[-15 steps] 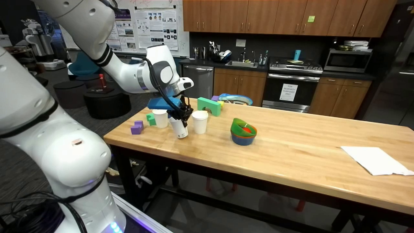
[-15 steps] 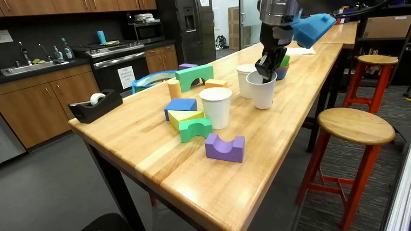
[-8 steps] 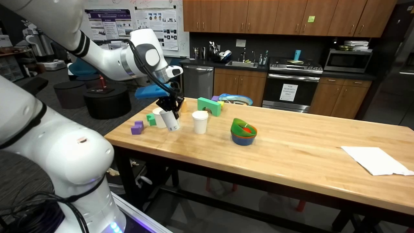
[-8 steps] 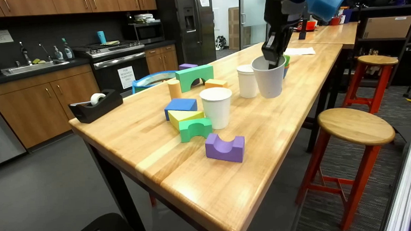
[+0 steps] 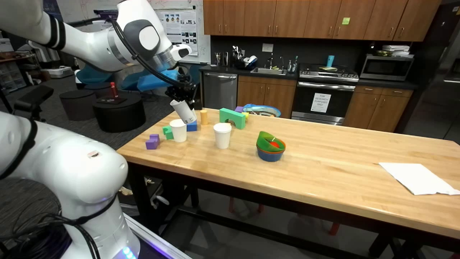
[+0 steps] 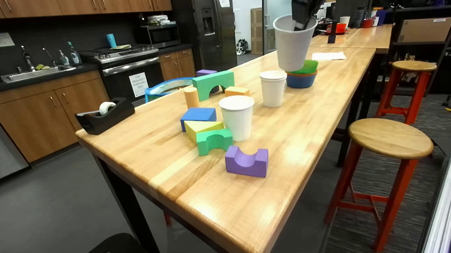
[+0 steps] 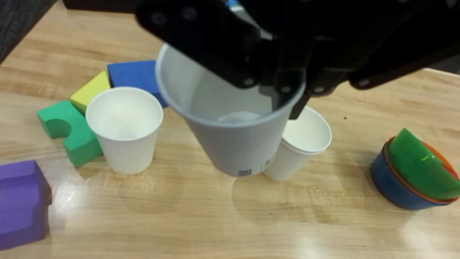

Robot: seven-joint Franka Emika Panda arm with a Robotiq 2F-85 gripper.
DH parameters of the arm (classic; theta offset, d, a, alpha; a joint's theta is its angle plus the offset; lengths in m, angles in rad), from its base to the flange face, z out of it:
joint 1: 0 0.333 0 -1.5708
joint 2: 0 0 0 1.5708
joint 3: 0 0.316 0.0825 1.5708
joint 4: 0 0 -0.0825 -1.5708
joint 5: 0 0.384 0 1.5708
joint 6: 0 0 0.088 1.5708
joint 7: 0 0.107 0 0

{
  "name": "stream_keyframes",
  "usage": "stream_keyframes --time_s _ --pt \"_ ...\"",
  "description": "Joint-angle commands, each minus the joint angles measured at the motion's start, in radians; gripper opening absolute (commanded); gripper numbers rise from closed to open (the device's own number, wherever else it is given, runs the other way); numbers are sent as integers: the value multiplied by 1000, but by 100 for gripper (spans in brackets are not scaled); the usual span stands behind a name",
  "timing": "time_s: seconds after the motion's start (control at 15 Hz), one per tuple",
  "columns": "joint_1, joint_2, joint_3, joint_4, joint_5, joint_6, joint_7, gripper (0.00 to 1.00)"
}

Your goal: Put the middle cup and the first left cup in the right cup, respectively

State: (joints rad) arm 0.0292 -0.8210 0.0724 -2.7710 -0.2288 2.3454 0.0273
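My gripper is shut on the rim of the white middle cup, one finger inside it and one outside. This cup has small printed marks near its base. It hangs tilted in the air, above the table, in both exterior views. The left cup stands upright by the green block; it also shows in an exterior view. The right cup stands upright, its rim looking doubled, and is partly hidden behind the held cup in the wrist view. It shows whole in both exterior views.
A purple block, a green block, a yellow wedge and a blue block lie round the left cup. A green arch stands behind. Stacked bowls sit beyond the right cup. A tape dispenser stands at the corner.
My gripper has lifted the middle cup from near the tabletop to well above it, moving left in an exterior view. The cup tilts more. The left and right cups have stayed in place.
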Motion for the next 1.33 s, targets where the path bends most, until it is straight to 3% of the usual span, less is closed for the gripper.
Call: stream_keyframes --time_s 0.0,0.73,1.27 --pt "-15 -61 -17 -10 8 57 -14 0" --pt "-83 25 -163 14 26 237 -104 0" --pt "-66 167 -223 58 98 285 -166 0"
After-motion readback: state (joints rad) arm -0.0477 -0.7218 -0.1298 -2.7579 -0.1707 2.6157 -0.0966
